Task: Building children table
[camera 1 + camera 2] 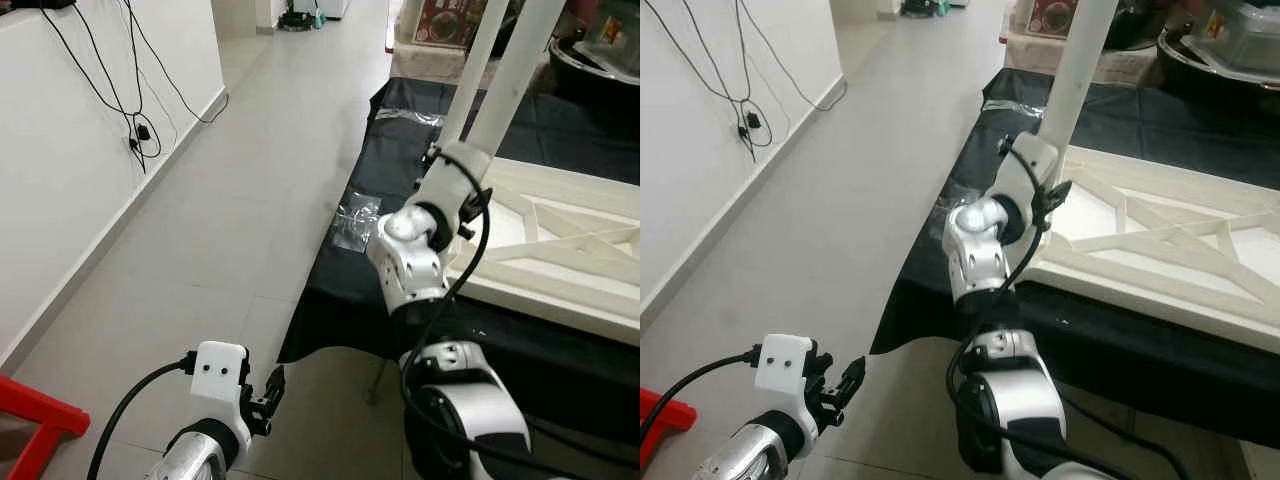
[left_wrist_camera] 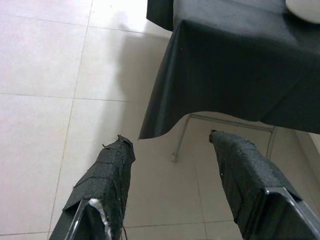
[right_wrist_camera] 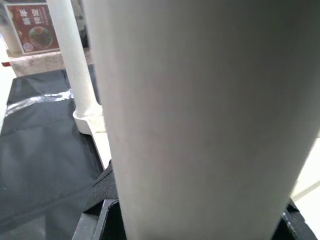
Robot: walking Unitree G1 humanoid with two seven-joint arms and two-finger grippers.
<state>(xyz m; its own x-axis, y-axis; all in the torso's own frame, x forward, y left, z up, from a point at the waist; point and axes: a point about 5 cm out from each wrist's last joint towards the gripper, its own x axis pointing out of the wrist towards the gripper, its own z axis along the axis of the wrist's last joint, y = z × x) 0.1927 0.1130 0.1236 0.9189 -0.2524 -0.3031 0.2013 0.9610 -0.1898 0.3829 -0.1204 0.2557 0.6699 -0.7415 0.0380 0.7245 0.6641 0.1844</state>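
Right gripper (image 3: 200, 220) clamped around white table leg (image 3: 200, 100); left gripper (image 2: 172, 190) spread wide above floor tiles (image 2: 45, 115).

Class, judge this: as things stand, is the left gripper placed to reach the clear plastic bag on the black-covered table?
Probably not yet. The left gripper hangs open, over the floor, while the plastic bag lies on the table ahead.

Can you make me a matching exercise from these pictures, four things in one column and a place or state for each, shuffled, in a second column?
1. left gripper
2. right gripper
3. white table frame
4. cables

A. lying on the black cloth
B. at a white table leg
C. hanging down the white wall
D. open, over the tiled floor

Pairs: 1-D, 2-B, 3-A, 4-C
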